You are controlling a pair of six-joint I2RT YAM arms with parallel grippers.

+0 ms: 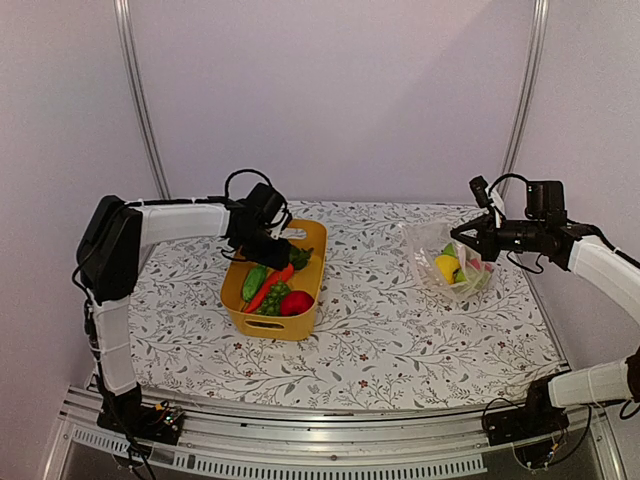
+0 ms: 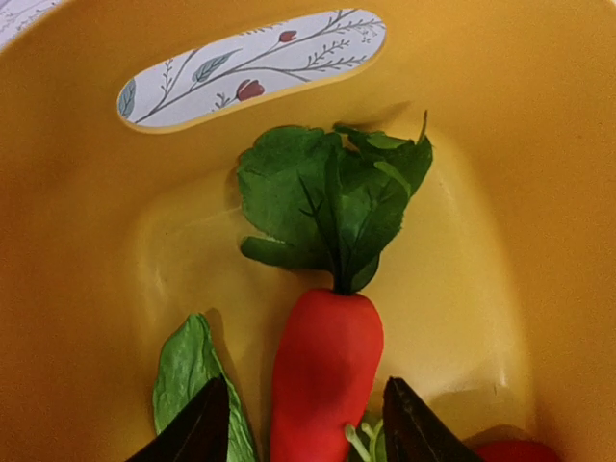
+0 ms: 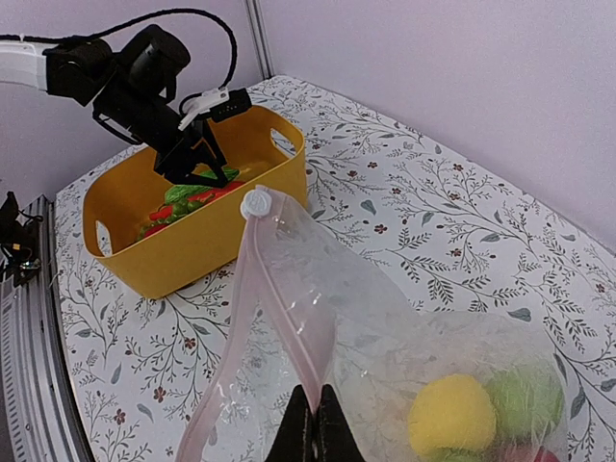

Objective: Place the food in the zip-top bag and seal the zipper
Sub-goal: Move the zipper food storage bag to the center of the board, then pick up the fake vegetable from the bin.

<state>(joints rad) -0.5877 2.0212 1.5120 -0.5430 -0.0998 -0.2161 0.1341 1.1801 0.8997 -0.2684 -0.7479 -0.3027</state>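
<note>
Yellow plastic tub [image 1: 300,328] sits at 9 o'clock on the floral-print table [image 1: 400,340] in the top view. Inside it the left gripper [image 2: 306,433] is lowered with its jaws apart, straddling a red-orange toy carrot [image 2: 322,371] with green cloth leaves [image 2: 332,197]. In the wrist view the carrot lies on the tub floor, leaf end toward 12 o'clock, under the oval handle slot [image 2: 250,67]. Whether a finger touches the carrot, can't tell.

Other toy food in the tub: a long green cucumber-like piece [image 1: 254,282] at 9 o'clock of the carrot, a bumpy green piece [image 1: 274,297], and a round red piece [image 1: 296,303] at 5 o'clock.

Clear crinkly plastic zip-top bag [image 1: 455,262] lies at 3 o'clock on the table, well apart from the tub. The right gripper [image 3: 310,431] is pinched closed on the bag's mouth edge, which is lifted. The pale pink zipper [image 3: 279,318] runs up from the fingers toward 11 o'clock to a white round slider [image 3: 257,203]. The two strips split below it, so the mouth is open.

Inside the bag are a yellow round fruit [image 3: 452,414] and a green round fruit [image 3: 525,399] at its 3 o'clock, touching. A sliver of red [image 3: 520,452] below them is cut off by the frame.
</note>
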